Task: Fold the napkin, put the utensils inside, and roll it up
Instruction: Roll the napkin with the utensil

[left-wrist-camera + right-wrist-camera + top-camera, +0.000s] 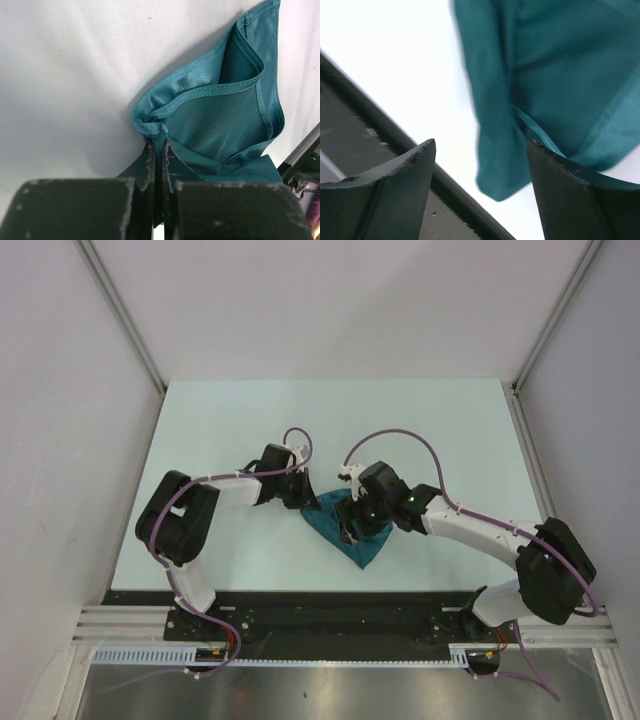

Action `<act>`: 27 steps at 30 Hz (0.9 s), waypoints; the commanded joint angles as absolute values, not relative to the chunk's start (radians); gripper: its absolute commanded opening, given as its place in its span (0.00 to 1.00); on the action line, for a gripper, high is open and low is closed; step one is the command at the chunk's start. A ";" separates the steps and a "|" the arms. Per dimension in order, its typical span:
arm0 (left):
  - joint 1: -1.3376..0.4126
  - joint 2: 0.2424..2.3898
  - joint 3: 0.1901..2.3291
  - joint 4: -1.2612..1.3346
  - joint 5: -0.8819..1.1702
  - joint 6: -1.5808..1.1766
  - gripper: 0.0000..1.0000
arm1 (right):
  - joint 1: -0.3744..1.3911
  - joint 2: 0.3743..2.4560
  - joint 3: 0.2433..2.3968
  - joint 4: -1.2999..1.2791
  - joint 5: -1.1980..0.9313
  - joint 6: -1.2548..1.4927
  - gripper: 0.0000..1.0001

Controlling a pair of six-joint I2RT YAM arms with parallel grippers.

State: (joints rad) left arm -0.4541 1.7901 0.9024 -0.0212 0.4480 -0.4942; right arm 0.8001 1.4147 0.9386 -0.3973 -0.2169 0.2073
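Observation:
The dark teal napkin lies bunched into a rough triangle near the front middle of the table. My left gripper is shut on the napkin's left corner, the cloth pinched between its fingers. My right gripper is open, above the napkin's middle. In the right wrist view the napkin hangs between and beyond the spread fingers, its lower tip near the table's front edge. No utensils are in view.
The pale table is walled by white panels at the left, back and right. A dark rail runs along the front edge, also seen in the right wrist view.

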 commanded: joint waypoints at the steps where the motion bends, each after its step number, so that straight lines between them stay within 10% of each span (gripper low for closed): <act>1: -0.459 1.813 0.920 -0.094 0.419 -0.468 0.00 | 0.830 1.463 0.902 -0.422 -0.092 0.258 0.76; 12: -0.457 1.815 0.934 -0.112 0.407 -0.462 0.00 | 0.865 1.523 0.899 -0.509 -0.112 0.310 0.68; 27: -0.449 1.815 0.937 -0.121 0.402 -0.456 0.00 | 0.756 1.496 0.789 -0.488 -0.380 0.413 0.30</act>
